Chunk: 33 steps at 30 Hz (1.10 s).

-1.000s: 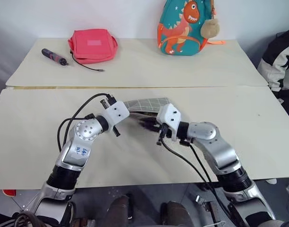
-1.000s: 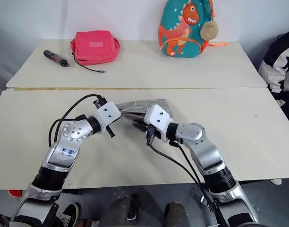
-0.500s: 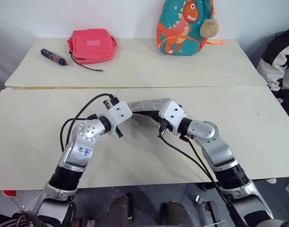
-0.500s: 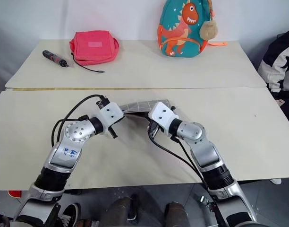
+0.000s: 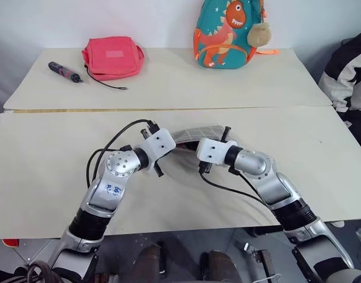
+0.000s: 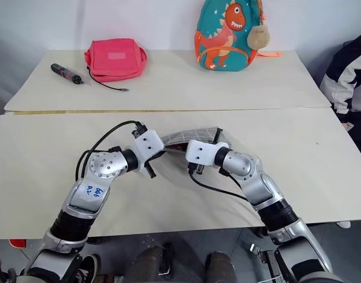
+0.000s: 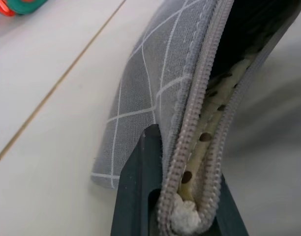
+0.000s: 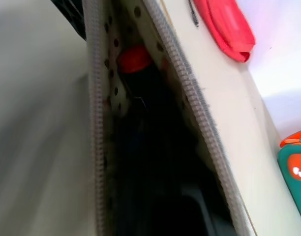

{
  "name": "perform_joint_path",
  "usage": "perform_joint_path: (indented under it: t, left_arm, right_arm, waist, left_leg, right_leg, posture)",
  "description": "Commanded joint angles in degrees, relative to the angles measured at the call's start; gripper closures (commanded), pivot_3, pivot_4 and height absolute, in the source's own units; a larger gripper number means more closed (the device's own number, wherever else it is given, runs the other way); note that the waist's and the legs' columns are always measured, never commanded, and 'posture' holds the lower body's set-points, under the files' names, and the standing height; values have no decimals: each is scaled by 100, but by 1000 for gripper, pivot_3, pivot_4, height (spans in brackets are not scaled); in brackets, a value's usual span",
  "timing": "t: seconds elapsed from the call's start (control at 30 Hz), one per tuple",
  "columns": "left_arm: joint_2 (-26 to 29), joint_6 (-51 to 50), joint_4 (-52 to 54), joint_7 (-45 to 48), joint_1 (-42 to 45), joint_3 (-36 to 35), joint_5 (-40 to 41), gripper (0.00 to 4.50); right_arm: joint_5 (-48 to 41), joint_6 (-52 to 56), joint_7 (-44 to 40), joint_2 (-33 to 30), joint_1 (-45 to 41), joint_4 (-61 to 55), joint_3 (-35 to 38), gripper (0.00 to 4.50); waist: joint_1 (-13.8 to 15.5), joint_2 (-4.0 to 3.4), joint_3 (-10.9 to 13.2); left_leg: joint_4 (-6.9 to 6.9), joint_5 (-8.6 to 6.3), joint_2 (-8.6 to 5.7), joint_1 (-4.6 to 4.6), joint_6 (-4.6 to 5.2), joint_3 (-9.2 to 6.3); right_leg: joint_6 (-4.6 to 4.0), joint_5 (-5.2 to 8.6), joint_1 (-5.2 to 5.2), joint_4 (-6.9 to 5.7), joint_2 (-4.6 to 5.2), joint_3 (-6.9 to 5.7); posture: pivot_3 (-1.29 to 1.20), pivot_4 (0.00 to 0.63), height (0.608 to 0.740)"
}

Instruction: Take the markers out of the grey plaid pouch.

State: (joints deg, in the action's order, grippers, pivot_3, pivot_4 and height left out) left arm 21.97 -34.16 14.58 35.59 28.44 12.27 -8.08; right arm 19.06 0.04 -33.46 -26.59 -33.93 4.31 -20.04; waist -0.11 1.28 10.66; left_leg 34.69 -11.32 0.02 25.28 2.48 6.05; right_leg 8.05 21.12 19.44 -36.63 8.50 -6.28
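Where two cream tables (image 5: pixel 45 153) abut, pouch (image 5: pixel 195 134) rests — wall (image 5: pixel 110 17) behind.

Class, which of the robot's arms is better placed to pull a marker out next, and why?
Probably the right: the left gripper is shut on the pouch end, and the right wrist view looks into its opening at a marker.

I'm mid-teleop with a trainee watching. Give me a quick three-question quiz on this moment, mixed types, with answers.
1. True or false: the left gripper is clamped on the zipper end of the grey plaid pouch.
2. What shows inside the open pouch in the right wrist view? A) the red end of a marker B) a cable plug C) a plush toy
3. What lies on the far table just left of the pink-red bag?

Key
1. True.
2. A: the marker is still inside, against the speckled lining.
3. The dark tool with red bands.
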Motion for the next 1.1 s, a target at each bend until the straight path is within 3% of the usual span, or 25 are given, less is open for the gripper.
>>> perform_joint_path:
  t: [0.03,0.37,0.6,0.7,0.83,1.1]
  left_arm:
    - [-194,-301,580,214,298,-288,631,4500]
    - [97,-261,462,189,322,-310,785,4500]
    - [170,-115,356,152,232,-253,837,4500]
    - [196,-24,327,133,133,-251,849,4500]
    - [160,-34,385,157,95,-285,968,4500]
    - [108,-97,534,194,129,-213,1172,4500]
  right_arm:
    - [238,-36,210,-25,-180,-41,85,3268]
    - [278,-109,134,-67,-153,-38,150,11]
    - [51,-29,28,71,-196,-169,221,11]
    - [-17,-87,7,86,-207,-249,235,596]
    - [33,-165,65,160,-194,-158,120,2023]
    - [672,-373,421,428,-614,545,-249,2023]
  waist:
    - [5,0,0]
    - [-11,0,0]
    - [-5,0,0]
    - [-9,0,0]
    - [-5,0,0]
    - [-11,0,0]
  left_leg:
    - [2,0,0,2,0,-1]
    - [3,0,1,-5,0,-1]
    - [5,0,1,-4,0,-2]
    - [5,0,0,-4,0,-1]
    - [5,0,1,-4,0,-2]
    - [5,0,0,-4,0,-1]
  right_leg:
    - [0,0,1,1,0,0]
    - [0,0,-6,2,-2,1]
    - [0,0,-8,2,-2,1]
    - [0,0,-7,3,-2,1]
    - [0,0,-7,1,-2,0]
    - [0,0,-6,-1,-2,2]
  posture:
    - [0,150,740]
    - [0,150,740]
    - [0,150,740]
    - [0,150,740]
    - [0,150,740]
    - [0,150,740]
